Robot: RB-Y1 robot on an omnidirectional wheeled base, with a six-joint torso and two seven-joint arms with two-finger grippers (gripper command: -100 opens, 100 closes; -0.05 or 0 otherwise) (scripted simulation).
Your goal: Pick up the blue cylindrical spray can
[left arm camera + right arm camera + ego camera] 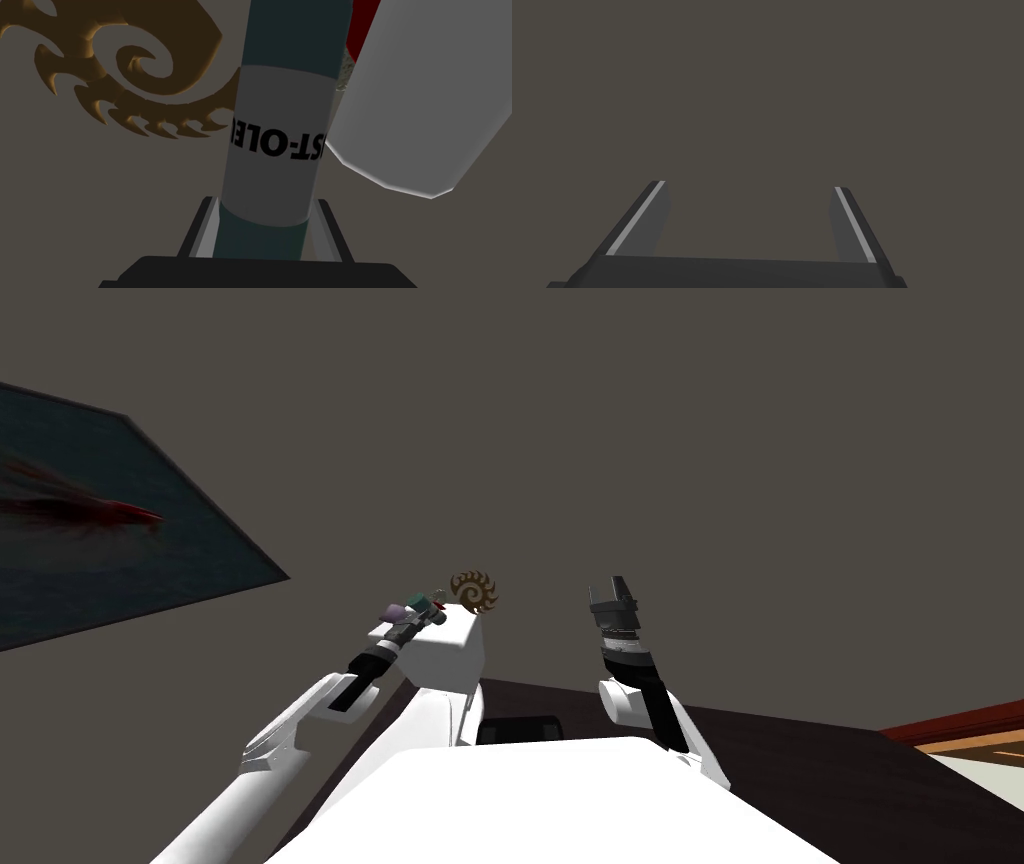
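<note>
A dark teal-blue spray can [280,150] with a grey label in black letters stands between my left gripper's fingers [207,230], which press its sides low down. In the head view my left gripper [418,613] sits over a white box-like stand [440,650], with the can [424,607] small at its tip. My right gripper [620,593] is raised to the right of the stand; its fingers [639,220] stand wide apart in front of a plain wall, holding nothing.
A brown spiral ornament [125,75] hangs on the wall behind the can, seen also as the spiral [473,590]. A pale grey cylinder [420,95] stands close beside the can, and a small purple object [395,612] lies near it. A framed picture [100,528] hangs left.
</note>
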